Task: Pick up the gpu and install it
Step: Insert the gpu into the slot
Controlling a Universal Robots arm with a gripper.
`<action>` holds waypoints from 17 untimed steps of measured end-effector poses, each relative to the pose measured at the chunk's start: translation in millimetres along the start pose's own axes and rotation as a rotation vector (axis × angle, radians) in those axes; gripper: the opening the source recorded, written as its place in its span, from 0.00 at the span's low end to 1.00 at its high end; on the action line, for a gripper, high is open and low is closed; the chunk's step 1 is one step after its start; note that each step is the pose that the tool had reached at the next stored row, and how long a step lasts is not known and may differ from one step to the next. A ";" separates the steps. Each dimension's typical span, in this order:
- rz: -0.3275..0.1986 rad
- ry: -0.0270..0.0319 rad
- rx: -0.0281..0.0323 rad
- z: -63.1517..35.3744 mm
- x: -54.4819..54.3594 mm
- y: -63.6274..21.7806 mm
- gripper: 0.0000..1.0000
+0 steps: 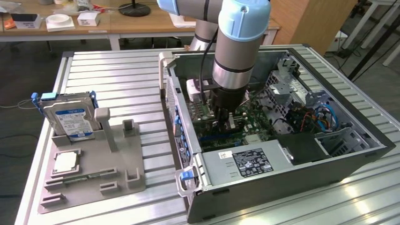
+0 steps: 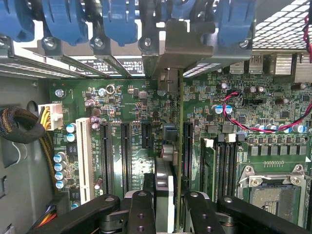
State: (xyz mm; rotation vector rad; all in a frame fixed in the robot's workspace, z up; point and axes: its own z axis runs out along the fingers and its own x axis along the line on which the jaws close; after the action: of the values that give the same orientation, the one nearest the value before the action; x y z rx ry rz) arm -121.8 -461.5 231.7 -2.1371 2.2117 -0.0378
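— Exterior view first?

— Centre of frame: arm (image 1: 234,51) plunged straight down into the open computer case (image 1: 368,140), with the gripper (image 1: 222,110) low over the motherboard (image 1: 250,124). Lower middle: power supply (image 1: 247,161) with a white label, at the case's near end. Left half: grey fixture (image 1: 125,176) lying on the slatted table (image 1: 112,79), well apart from the case. Upper-left corner of that fixture: hard drive (image 1: 70,119) standing upright, blue-and-white label facing out.

— And the wrist view?

— Closed narrow on the gpu (image 2: 181,122), black fingers (image 2: 141,209) pinching it from both sides. Seen edge-on, upright over the motherboard, running along a black expansion slot (image 2: 187,146). Metal bracket (image 2: 187,44) at the far end, up against the case's rear openings, between blue latches (image 2: 119,22). Seated in the slot or just above it: cannot tell. Off to one side, processor socket (image 2: 270,192); near it, a looping red-and-black wire (image 2: 243,124).
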 end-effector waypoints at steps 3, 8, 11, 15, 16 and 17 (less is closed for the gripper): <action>0.000 -0.0001 0.0001 0.0 0.0 0.0 0.28; 0.000 -0.0001 0.0000 0.0 0.0 0.0 0.28; 0.000 -0.0001 0.0001 0.0 0.0 0.0 0.28; 0.000 0.0001 0.0000 0.0 0.0 0.0 0.28; 0.000 0.0001 -0.0001 0.0 0.0 0.0 0.28; 0.000 0.0001 -0.0001 0.1 0.0 0.0 0.28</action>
State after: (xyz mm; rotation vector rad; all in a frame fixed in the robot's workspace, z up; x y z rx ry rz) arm -121.8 -461.5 231.6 -2.1375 2.2115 -0.0378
